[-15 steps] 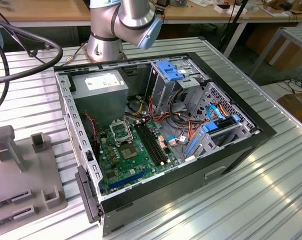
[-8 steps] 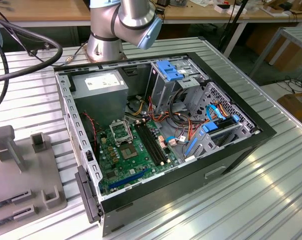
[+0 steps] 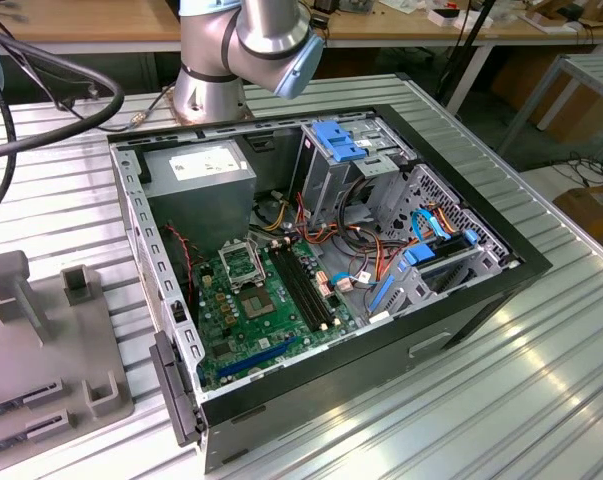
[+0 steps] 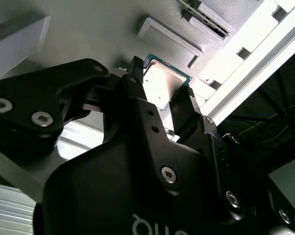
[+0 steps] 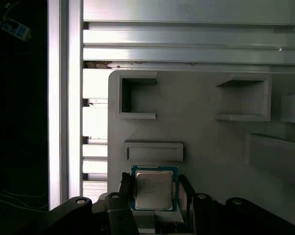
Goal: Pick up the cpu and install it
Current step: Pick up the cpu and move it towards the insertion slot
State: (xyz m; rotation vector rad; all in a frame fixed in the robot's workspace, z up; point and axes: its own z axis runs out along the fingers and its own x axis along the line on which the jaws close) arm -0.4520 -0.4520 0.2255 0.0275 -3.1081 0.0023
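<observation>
Exterior view, from its left to its right: grey fixture tray (image 3: pixel 41 400) on the slatted table (image 3: pixel 501 400), then the open computer case (image 3: pixel 461 310) — green board (image 3: pixel 236 345) and black socket (image 3: pixel 243 262) lie inside. Both wrist views: the gripper (image 5: pixel 155 183) pinches the cpu (image 5: pixel 154 190) by two opposite edges, over the tray — first wrist view shows its silvery face square-on, second wrist view aslant.
</observation>
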